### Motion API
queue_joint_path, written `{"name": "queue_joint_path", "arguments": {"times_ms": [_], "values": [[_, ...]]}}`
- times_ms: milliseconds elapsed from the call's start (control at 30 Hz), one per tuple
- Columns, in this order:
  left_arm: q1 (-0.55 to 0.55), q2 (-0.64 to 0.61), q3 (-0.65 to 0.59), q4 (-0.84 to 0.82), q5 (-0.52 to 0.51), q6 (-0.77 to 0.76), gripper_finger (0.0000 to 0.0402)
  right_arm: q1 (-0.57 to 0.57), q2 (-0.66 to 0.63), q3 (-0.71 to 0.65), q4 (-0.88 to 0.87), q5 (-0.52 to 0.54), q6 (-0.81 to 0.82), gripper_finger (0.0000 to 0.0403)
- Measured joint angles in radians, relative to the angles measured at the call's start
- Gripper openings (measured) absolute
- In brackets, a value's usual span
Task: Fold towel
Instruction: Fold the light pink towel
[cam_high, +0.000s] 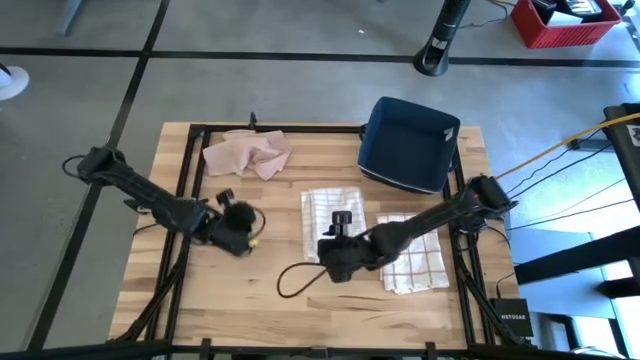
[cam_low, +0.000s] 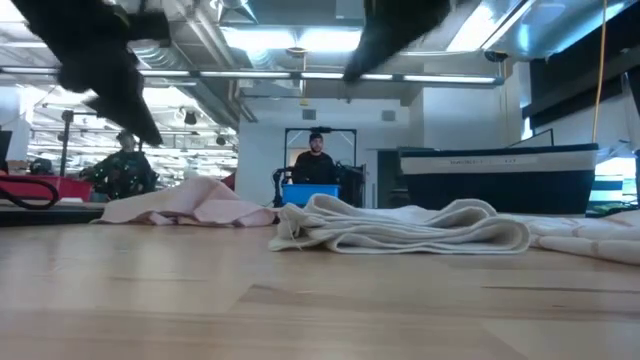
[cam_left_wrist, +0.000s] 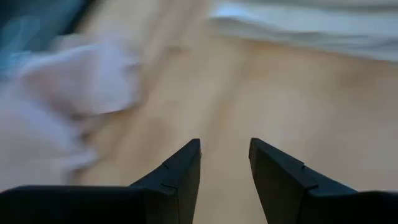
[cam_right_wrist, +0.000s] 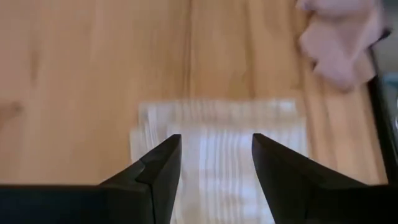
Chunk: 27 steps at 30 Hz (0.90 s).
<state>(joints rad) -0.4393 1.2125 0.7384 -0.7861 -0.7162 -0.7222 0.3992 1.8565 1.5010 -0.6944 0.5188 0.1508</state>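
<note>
Two open tools, towel edges seemingly free

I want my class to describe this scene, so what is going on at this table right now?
A two-armed robot is folding towels. The right gripper hangs open over a folded white towel at mid-table, holding nothing. The left gripper is open over bare wood. A checked towel lies to the right, a crumpled pink cloth at the far edge beside a dark blue bin.
</note>
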Motion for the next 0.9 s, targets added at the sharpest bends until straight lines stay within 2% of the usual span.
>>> {"name": "queue_joint_path", "arguments": {"times_ms": [67, 233, 367, 433, 567, 900], "values": [[0.082, -0.015, -0.014, -0.053, -0.027, 0.044, 0.0130, 0.025, -0.027, -0.047, 0.101, 0.030, 0.009, 0.0198], [0.320, -0.012, -0.050, -0.041, -0.027, 0.215, 0.0130, 0.055, -0.022, -0.190, 0.437, 0.056, -0.019, 0.0198], [0.537, -0.011, -0.065, -0.017, 0.043, 0.283, 0.0130, 0.046, -0.013, -0.324, 0.840, 0.049, -0.036, 0.0198], [0.632, -0.011, -0.080, 0.016, 0.092, 0.354, 0.0130, 0.044, -0.010, -0.369, 0.973, 0.039, -0.066, 0.0198], [0.774, -0.011, -0.120, 0.128, 0.178, 0.473, 0.0130, 0.040, -0.010, -0.382, 1.007, 0.012, -0.103, 0.0198], [0.962, 0.019, -0.273, 0.469, 0.208, 0.592, 0.0130, 0.038, -0.010, -0.382, 1.004, 0.012, -0.110, 0.0198]]}}
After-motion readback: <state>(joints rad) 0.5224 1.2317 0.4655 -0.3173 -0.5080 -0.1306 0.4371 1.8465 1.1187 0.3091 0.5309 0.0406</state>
